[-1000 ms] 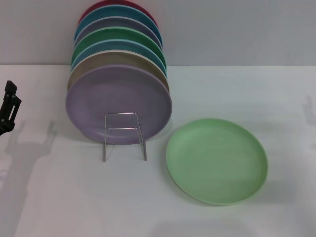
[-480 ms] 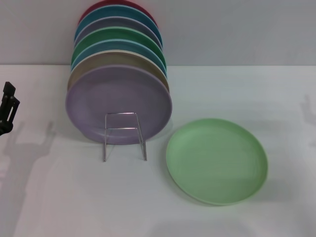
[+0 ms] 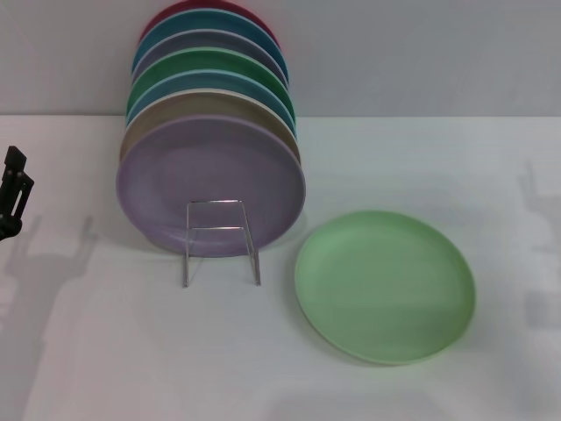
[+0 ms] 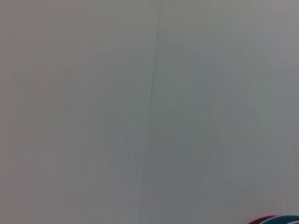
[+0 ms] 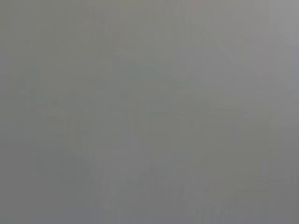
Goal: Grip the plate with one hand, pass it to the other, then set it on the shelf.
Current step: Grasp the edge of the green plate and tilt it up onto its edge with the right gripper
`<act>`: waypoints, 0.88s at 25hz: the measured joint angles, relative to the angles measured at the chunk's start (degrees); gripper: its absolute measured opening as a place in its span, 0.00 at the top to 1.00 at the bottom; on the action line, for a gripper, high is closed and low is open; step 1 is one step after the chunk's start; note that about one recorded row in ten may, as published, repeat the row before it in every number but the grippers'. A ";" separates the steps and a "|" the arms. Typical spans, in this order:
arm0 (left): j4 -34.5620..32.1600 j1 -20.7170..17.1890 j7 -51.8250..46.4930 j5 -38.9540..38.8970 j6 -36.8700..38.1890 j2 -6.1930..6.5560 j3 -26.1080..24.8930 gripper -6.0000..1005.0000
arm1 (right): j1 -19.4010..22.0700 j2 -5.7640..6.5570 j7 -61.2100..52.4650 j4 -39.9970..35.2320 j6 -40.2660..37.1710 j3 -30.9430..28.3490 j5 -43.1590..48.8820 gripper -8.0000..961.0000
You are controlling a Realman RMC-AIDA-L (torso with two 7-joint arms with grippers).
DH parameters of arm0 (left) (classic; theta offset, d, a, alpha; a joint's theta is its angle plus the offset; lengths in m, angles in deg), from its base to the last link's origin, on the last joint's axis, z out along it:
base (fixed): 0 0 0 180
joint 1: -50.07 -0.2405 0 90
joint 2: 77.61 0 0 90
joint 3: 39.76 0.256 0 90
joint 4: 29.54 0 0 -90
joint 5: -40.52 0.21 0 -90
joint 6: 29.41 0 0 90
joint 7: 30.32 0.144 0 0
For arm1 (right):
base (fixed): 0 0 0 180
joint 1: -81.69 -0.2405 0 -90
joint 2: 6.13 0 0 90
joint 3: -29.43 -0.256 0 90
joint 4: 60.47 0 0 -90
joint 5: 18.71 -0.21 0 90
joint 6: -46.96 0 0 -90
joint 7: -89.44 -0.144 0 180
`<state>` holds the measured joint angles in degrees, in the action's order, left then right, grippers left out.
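The pale mint-green plate [image 3: 384,285] lies flat on the white table, right of centre in the head view. The silver wire shelf [image 3: 220,241] stands to its left, with its looped front free and several plates standing upright behind it. My left gripper [image 3: 13,193] shows as a black part at the far left edge, well away from the plate. My right gripper is out of view; only its shadow falls on the table at the right. The wrist views show only grey wall, save for some plate rims at the bottom right corner of the left one.
A lilac plate [image 3: 210,182] stands at the front of the row in the rack, with tan, blue, darker green and red plates behind it; their top rims show in the left wrist view [image 4: 275,219]. A grey wall [image 3: 421,53] stands behind the table.
My left gripper has barely moved. The shadow at the right has shifted. The plate and shelf have not moved.
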<state>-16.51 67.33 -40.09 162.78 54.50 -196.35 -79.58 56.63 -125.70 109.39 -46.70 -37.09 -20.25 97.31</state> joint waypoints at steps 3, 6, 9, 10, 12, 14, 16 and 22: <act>0.04 0.01 0.01 0.01 -0.14 0.00 0.00 0.26 | 0.28 0.00 5.06 1.11 0.03 -0.15 -0.17 0.29; -0.01 0.01 0.02 0.01 -0.29 0.00 0.00 0.26 | 1.33 0.02 12.54 4.88 0.89 -0.43 -3.20 0.30; -0.04 0.06 0.02 0.00 -0.30 0.03 0.00 0.26 | 2.63 0.35 14.71 9.39 3.46 -0.67 -6.50 0.30; 0.00 0.03 0.03 0.01 -0.27 0.08 0.00 0.26 | 3.54 0.60 14.84 12.26 6.46 -1.25 -7.32 0.30; -0.01 0.01 0.02 0.00 -0.22 0.10 0.00 0.26 | 4.28 0.85 14.98 15.43 10.92 -2.49 -7.29 0.30; -0.04 0.01 0.03 0.00 -0.16 0.10 0.00 0.26 | 4.65 1.00 15.20 17.25 13.31 -3.29 -7.17 0.30; -0.06 0.03 0.02 0.00 -0.14 0.10 0.00 0.26 | 5.44 1.49 16.49 21.11 18.57 -4.74 -6.92 0.30; -0.26 0.15 0.02 -0.01 -0.06 0.08 0.00 0.26 | 9.50 2.30 28.06 37.96 41.20 -13.53 -6.77 0.30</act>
<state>-16.77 67.48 -40.07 162.77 54.44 -196.27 -79.58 66.12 -123.40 137.45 -8.74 4.11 -33.78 90.53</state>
